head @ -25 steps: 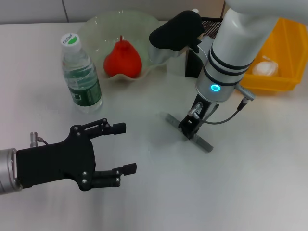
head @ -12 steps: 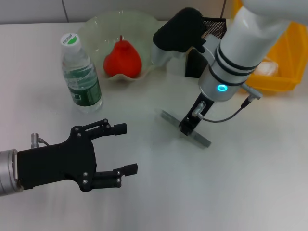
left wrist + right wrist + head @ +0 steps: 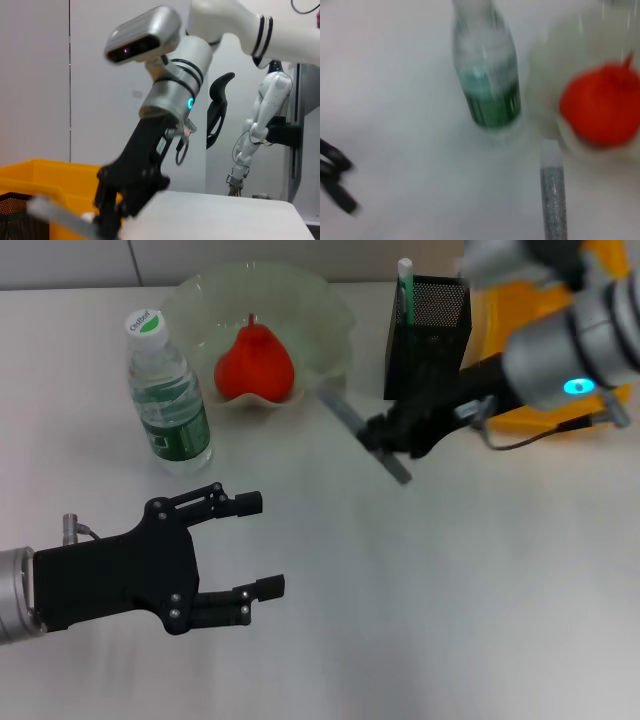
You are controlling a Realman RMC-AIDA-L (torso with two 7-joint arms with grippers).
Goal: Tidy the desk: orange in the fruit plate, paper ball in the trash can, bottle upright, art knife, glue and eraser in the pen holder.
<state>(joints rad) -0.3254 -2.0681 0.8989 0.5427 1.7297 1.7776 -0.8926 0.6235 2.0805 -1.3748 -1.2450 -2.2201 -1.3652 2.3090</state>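
Beside the pen holder [image 3: 427, 335], right gripper [image 3: 383, 437] clenches art knife [image 3: 365, 430] — apparently airborne; left gripper [image 3: 255, 546] released.

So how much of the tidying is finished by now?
Most looks done: the orange sits in the fruit plate, the bottle stands upright, the glue pokes from the pen holder. The right tool carries the art knife, not yet in the holder. The left tool hangs open, idle.

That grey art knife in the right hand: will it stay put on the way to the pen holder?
The art knife looks stiff, slim and probably light. The right hand grips it near the middle, leaving both ends unsupported, so it may pivot. Its smooth flat faces might slip above the pen holder.
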